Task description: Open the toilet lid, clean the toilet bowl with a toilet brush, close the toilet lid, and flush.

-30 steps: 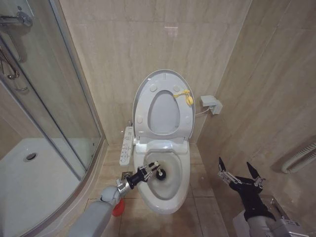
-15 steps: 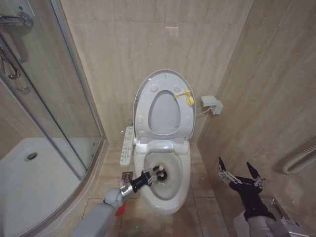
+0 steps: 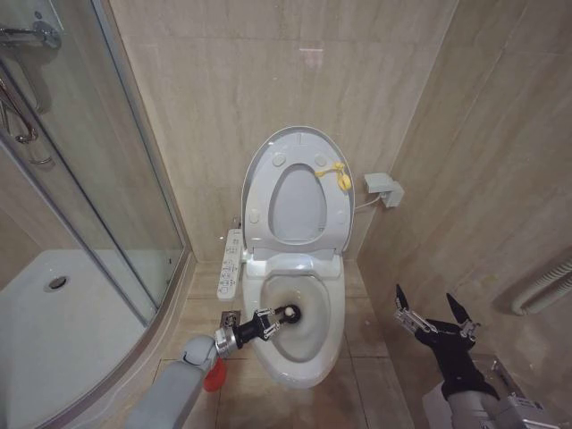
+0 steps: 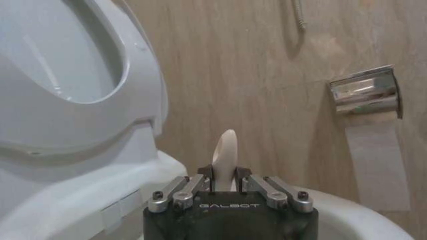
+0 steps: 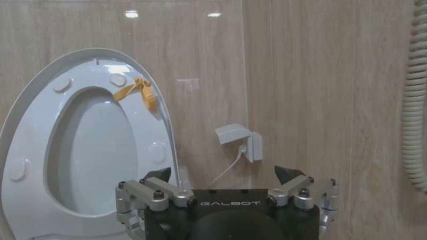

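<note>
The large smooth white oval plastic toilet lid (image 3: 297,192) stands raised against the beige tiled wall, the ring-shaped seat upright with it and a small yellow tag (image 3: 335,173) hanging at its edge. Below it the white ceramic toilet bowl (image 3: 295,349) lies uncovered, with a white button panel (image 3: 230,264) running along its left side. The left gripper (image 3: 271,320) reaches over the bowl's left rim, its fingers clamped on the thin white stick handle of the toilet brush (image 3: 288,314), whose dark bristle head sits inside the basin near the rear left. In the left wrist view the handle (image 4: 225,155) rises between the closed fingers. A squat red cup holder (image 3: 211,378) sits on the floor beside the left arm. The right gripper (image 3: 435,320) hovers to the right of the bowl, near the side wall, fingers spread wide and holding nothing.
</note>
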